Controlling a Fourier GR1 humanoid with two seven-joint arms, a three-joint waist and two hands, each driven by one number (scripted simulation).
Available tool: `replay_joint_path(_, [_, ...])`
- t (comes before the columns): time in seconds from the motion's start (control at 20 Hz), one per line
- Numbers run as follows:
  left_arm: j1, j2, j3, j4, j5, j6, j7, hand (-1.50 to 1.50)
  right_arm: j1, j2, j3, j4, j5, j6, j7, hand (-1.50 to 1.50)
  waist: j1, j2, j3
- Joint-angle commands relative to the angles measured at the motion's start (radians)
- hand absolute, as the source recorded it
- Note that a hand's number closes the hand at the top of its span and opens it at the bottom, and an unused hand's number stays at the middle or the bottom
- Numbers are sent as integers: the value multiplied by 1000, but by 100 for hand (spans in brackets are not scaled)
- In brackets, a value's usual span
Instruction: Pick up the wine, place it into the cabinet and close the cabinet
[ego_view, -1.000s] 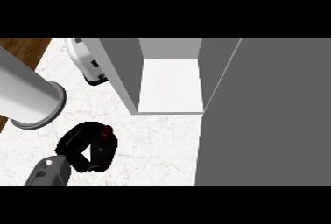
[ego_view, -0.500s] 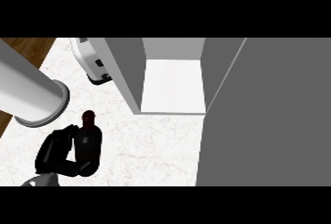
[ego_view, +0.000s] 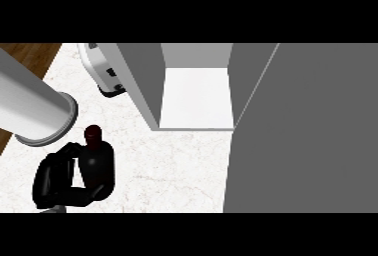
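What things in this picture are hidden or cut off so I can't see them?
- Wine bottle, head view: only its neck and dark shoulder show; the left hand curled round it hides the rest.
- Left forearm, head view: cut off by the lower edge.
- Right hand: shows nowhere.
- Cabinet, head view: its open door hides the counter behind it.

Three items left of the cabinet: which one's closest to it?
The white-and-black object, just beside the cabinet's left wall. The grey cylinder and the wine bottle, with the hand curled round it, are farther left.
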Motion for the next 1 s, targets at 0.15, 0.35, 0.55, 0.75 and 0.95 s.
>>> replay_joint_path(0.15, [55, -72, -86, -278, 65, 13, 203, 150, 38, 12, -4, -55, -64, 17, -20, -150, -1, 2, 0])
replay_joint_path(0.35, [78, -80, -159, -442, 97, 39, 332, 150, 19, -8, -38, -95, -110, 8, 32, -150, -2, 2, 0])
replay_joint_path(0.55, [92, -81, -260, -545, 77, 131, 440, 150, -23, -13, -63, -85, -137, -12, 80, -150, -3, 2, 0])
replay_joint_path(0.75, [45, -81, -339, -645, 49, 211, 564, 150, 12, 11, -16, -116, -106, -2, 53, -150, -6, 1, 0])
replay_joint_path(0.95, [-31, -81, -492, -659, 48, 351, 635, 150, -76, -1, -33, -69, -98, -31, 103, -150, -6, 3, -1])
